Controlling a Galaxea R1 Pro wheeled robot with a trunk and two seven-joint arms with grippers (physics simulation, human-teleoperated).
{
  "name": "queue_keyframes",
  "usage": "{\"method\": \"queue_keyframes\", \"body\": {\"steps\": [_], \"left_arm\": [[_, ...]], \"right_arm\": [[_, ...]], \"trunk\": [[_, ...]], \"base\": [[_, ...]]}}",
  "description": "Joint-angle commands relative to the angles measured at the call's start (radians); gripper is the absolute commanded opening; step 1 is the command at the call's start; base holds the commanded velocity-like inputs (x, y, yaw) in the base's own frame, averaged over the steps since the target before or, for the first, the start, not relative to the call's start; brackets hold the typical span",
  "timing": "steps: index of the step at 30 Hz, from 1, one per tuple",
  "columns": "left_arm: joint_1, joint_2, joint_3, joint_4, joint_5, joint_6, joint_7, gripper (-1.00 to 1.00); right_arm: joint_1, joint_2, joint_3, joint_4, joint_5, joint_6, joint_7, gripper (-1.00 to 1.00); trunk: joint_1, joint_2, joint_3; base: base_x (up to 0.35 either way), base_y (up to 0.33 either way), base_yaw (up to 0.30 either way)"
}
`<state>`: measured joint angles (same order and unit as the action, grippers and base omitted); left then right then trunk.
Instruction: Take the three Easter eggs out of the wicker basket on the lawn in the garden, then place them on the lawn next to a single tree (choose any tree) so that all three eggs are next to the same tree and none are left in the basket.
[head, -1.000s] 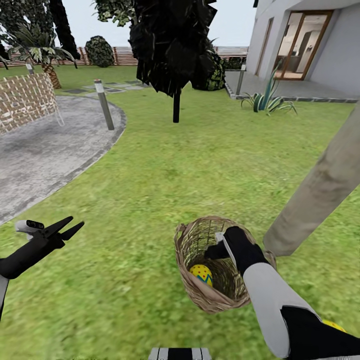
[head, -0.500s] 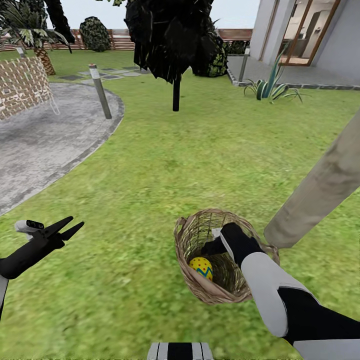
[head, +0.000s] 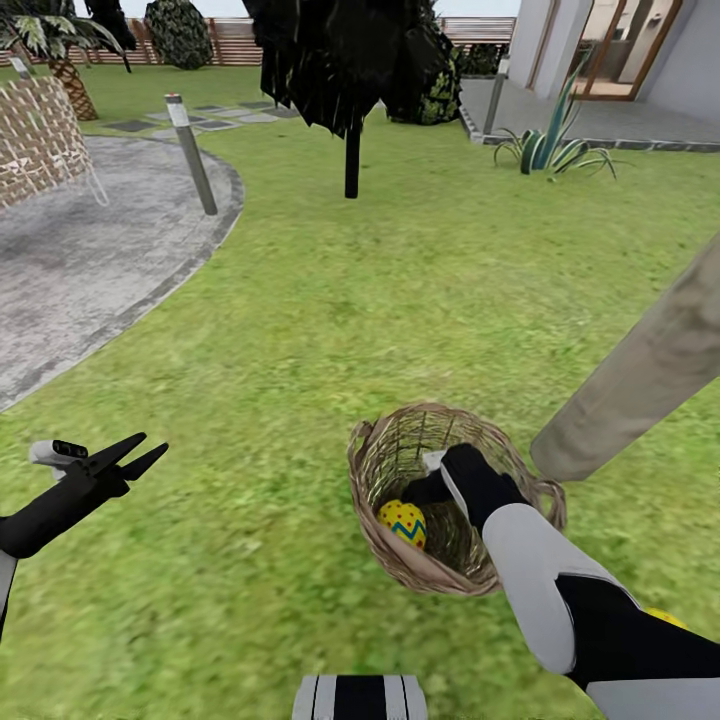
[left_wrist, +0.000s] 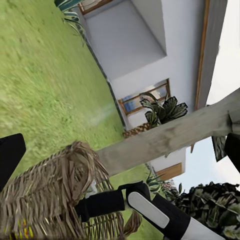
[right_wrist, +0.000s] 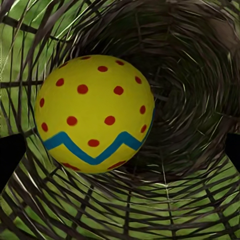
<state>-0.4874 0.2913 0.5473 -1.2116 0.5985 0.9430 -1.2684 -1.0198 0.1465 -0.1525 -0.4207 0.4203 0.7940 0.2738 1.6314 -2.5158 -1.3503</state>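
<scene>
At far left, a grey paved path (head: 90, 260) and bollard (head: 190, 152) are bordering the lawn (head: 300, 330); the left gripper (head: 145, 452) is hovering spread. The right gripper (head: 425, 490), spread, is reaching into the wicker basket (head: 385, 470) at an Easter egg (head: 402, 522); a pale tree trunk (head: 640, 375) is leaning just right.

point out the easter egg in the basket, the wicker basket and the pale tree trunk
Easter egg (right_wrist: 94, 114), right wrist view, middle of its shell.
Wicker basket (head: 372, 478), head view, left wall.
Tree trunk (head: 640, 375), head view, mid trunk.
</scene>
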Motion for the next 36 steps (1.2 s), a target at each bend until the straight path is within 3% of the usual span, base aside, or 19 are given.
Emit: {"method": "queue_keyframes", "body": {"steps": [1,25,30,36], "left_arm": [[0.0,0.0,0.0,0.0,0.003,0.008,-0.001,1.0],[0.0,0.0,0.0,0.0,0.003,0.008,-0.002,1.0],[0.0,0.0,0.0,0.0,0.003,0.008,-0.002,1.0],[0.0,0.0,0.0,0.0,0.003,0.007,-0.002,1.0]], "right_arm": [[0.0,0.002,-0.007,-0.002,0.011,0.002,0.008,1.0],[-0.003,0.002,-0.007,-0.021,0.009,-0.044,0.022,1.0],[-0.003,0.0,-0.006,-0.024,0.01,-0.044,0.091,1.0],[-0.004,0.001,-0.006,-0.043,0.011,-0.044,0.107,1.0]], "trunk": [[0.0,-0.001,-0.005],[0.011,-0.006,-0.098],[0.013,-0.007,-0.117],[0.015,-0.008,-0.128]], "base": [[0.0,0.0,0.0],[0.0,0.0,0.0],[0.0,0.0,0.0],[0.0,0.0,0.0]]}}
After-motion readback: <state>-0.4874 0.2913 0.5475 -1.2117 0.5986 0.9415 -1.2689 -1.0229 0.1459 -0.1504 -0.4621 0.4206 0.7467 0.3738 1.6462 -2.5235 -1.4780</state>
